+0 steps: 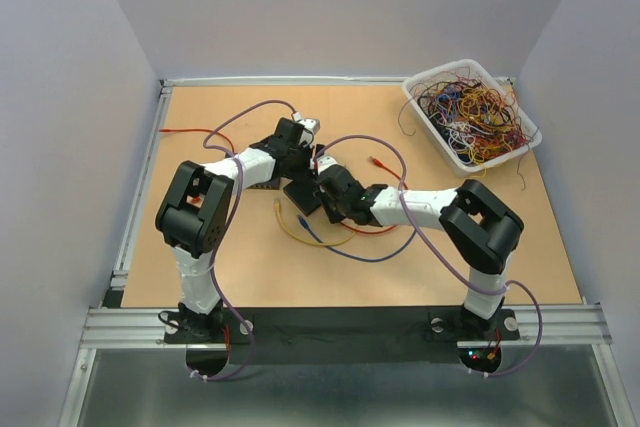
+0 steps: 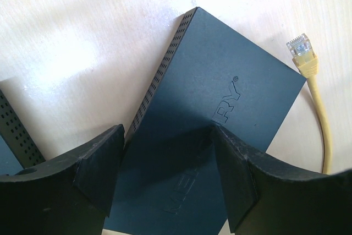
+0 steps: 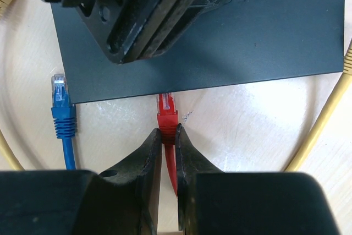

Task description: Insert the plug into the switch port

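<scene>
Raised lettering on the switch [image 2: 220, 75] lid reads "RY" with a registered mark; the other letters are shaded or covered. The red plug [image 3: 166, 115] lies with its tip at the switch edge facing the right gripper [image 3: 168, 135], which is pinched closed on the plug's rear end. Whether the tip sits inside a port I cannot tell. The left gripper [image 2: 168, 136] stands with jaws apart over the switch lid. A blue plug [image 3: 61, 100] touches one switch corner and a yellow plug [image 2: 302, 53] lies near another. The right arm and red and blue cables lie over the table [image 1: 500, 247] right of the switch, before a bin [image 1: 430, 134] of wires.
</scene>
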Motion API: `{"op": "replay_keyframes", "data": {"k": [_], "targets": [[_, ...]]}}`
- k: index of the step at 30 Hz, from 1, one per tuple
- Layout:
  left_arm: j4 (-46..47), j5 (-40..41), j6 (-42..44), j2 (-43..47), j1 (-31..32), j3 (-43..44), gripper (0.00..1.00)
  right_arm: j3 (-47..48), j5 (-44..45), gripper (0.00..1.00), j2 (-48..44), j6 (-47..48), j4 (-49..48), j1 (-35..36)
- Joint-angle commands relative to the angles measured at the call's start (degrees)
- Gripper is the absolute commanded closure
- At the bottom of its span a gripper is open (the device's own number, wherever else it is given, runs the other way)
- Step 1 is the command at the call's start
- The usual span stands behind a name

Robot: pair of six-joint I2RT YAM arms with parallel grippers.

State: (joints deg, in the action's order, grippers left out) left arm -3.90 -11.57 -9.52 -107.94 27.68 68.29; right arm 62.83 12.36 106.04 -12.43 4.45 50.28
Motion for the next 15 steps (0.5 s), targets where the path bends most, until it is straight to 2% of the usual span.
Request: {"op": "replay_keyframes", "data": {"k": [1, 8, 15], "targets": [[-8.3, -6.9, -2.2, -2.6, 3.9, -1.8, 0.26, 0.0, 5.0, 1.00, 0.7, -1.3, -8.0, -0.2], [-7.3, -10.9, -3.4, -1.7, 3.8, -4.0, 0.26, -0.2, 8.1, 1.00, 0.3, -2.1, -9.5, -0.2], [-5.4, -16.5, -4.9, -0.2, 3.9, -6.9, 0.26, -1.9, 9.1, 0.99, -1.4, -0.7, -17.2, -0.2]]}}
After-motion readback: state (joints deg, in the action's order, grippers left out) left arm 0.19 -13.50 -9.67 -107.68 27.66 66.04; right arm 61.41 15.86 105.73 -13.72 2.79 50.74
